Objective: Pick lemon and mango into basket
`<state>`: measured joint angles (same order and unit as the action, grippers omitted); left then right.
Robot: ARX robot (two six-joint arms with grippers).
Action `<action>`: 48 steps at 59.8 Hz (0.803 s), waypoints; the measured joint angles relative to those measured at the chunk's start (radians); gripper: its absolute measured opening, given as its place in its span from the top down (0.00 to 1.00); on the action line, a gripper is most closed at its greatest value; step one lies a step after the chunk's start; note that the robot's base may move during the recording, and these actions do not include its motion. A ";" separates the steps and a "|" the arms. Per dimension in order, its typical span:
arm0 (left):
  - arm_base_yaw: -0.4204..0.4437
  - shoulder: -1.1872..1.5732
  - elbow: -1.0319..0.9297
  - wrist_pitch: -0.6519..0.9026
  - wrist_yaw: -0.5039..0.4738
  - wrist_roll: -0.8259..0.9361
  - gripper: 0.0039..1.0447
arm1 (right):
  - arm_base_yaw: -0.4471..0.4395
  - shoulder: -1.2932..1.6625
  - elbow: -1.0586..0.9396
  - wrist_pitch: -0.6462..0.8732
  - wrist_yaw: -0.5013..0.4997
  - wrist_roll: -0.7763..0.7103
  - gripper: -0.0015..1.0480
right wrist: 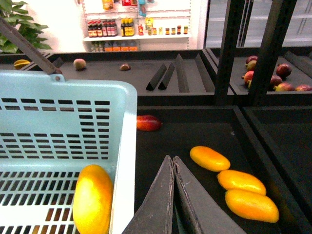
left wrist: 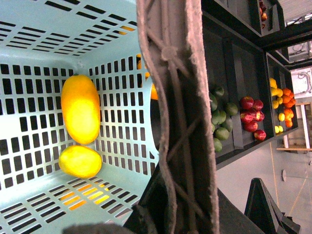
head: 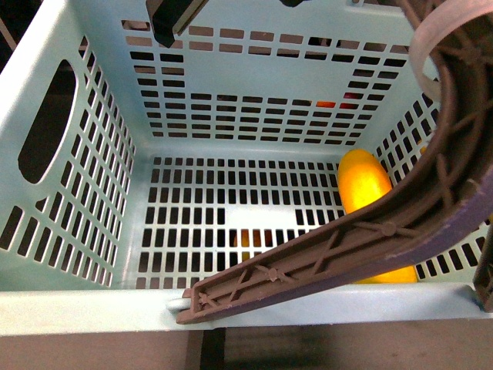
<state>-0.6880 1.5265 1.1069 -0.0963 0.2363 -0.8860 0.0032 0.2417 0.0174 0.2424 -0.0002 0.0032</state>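
The front view looks down into the basket (head: 69,308) and shows two fruits: the mango (head: 365,182), lying on the slotted floor against the basket's right wall, its lower end covered by the brown ribbed handle (head: 362,239) that sweeps across the opening, and part of the lemon below the handle. The left wrist view shows whole what the handle partly hides there: a second, shorter and rounder yellow fruit, the lemon (left wrist: 80,161), resting on the basket floor just beside one end of the mango, the two nearly touching. That view also catches dark display shelves beyond the basket, with green fruits (left wrist: 220,119), red fruits (left wrist: 252,118) and a small heap of yellow and orange ones (left wrist: 282,105).

The right wrist view sees the basket from outside, with the mango pressed against the inside of its near wall. Beside the basket, on a dark tray (right wrist: 161,141), lie a red-and-yellow fruit (right wrist: 148,123) and three oblong yellow-orange fruits (right wrist: 234,181) in a row.

The mango is smooth, oblong and glossy yellow-orange, with no red on it.

The right gripper (right wrist: 173,195) hangs outside the basket over the tray, its two dark fingers pressed together with nothing between them. A dark shape (head: 176,18) at the basket's far rim may belong to the left arm; its jaws are cut off, so their state cannot be told.
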 joint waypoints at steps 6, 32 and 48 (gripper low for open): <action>0.000 0.000 0.000 0.000 0.000 0.000 0.95 | 0.000 -0.024 0.000 -0.025 0.000 0.000 0.98; 0.000 0.000 0.000 0.000 0.000 0.002 0.95 | 0.000 -0.233 0.000 -0.240 0.000 -0.001 0.94; 0.000 0.000 0.000 0.000 0.000 0.000 0.95 | 0.000 -0.235 0.000 -0.241 0.000 0.000 0.44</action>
<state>-0.6880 1.5265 1.1069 -0.0963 0.2367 -0.8860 0.0032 0.0067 0.0174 0.0017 0.0002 0.0029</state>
